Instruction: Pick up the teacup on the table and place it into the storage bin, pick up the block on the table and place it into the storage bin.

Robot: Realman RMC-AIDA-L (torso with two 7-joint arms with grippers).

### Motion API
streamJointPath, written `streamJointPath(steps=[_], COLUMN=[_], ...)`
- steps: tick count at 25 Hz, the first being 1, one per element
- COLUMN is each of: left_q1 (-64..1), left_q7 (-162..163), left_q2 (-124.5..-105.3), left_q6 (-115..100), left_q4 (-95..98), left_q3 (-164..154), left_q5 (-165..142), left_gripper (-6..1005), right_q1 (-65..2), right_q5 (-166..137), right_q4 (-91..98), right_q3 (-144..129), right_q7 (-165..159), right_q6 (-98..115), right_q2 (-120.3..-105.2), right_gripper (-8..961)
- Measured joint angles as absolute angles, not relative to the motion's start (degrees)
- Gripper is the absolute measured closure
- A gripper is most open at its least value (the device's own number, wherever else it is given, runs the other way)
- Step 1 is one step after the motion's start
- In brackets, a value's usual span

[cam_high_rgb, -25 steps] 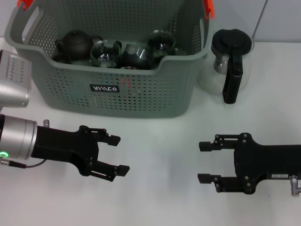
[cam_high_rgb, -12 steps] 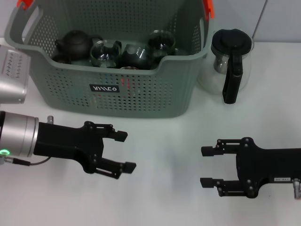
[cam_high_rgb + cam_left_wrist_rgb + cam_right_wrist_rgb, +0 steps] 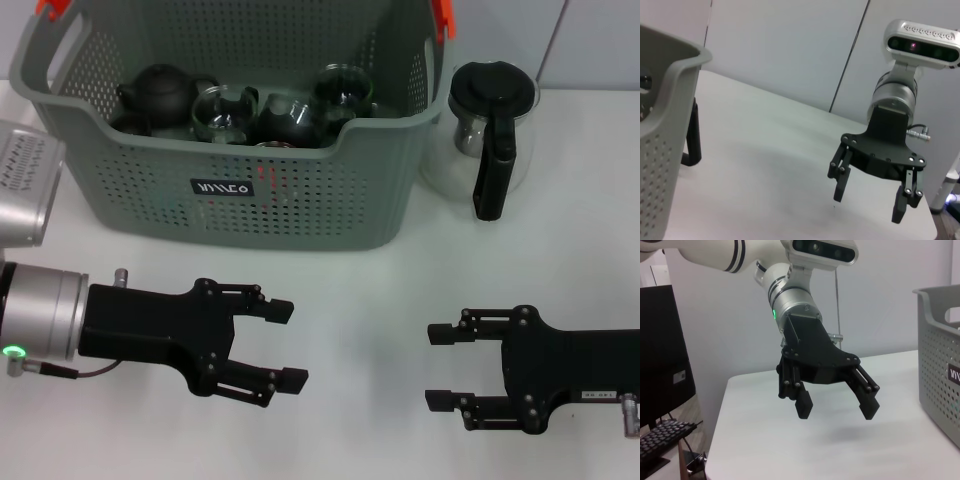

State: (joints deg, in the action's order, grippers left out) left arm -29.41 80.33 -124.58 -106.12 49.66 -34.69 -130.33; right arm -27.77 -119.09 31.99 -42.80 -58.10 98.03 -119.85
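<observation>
Nearest us, our left pincer (image 3: 275, 345) and right pincer (image 3: 447, 367) both hover spread and empty over the bare white worktop (image 3: 350, 300), facing each other, and we see no teacup or block left on it. Farther back, the storage bin (image 3: 230, 190) already holds a dark teapot and glassware, with the glass pitcher (image 3: 490, 135) just to its right, so we judge the task essentially finished.

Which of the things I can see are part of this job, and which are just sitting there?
Part of the job:
storage bin, already holding dark and glass tea ware
left gripper, open, empty
right gripper, open, empty

Just sitting there:
glass pitcher, right of the bin

No loose teacup or block shows on the table.
</observation>
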Motion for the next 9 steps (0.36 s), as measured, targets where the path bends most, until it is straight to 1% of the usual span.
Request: streamJointPath(steps=[9], left_q1=[-29.4], left_q7=[80.5], left_q2=[-124.47], left_q6=[-105.6], left_q4=[49.4], left_q3=[-34.0], left_q5=[-130.4], left_gripper=[141], right_q1=[-27.8], right_q5=[-119.1], right_q4=[32.0], right_q3=[-42.9], right_q7=[-58.1], right_q6=[98.0], right_q2=[-119.82], right_gripper=[254])
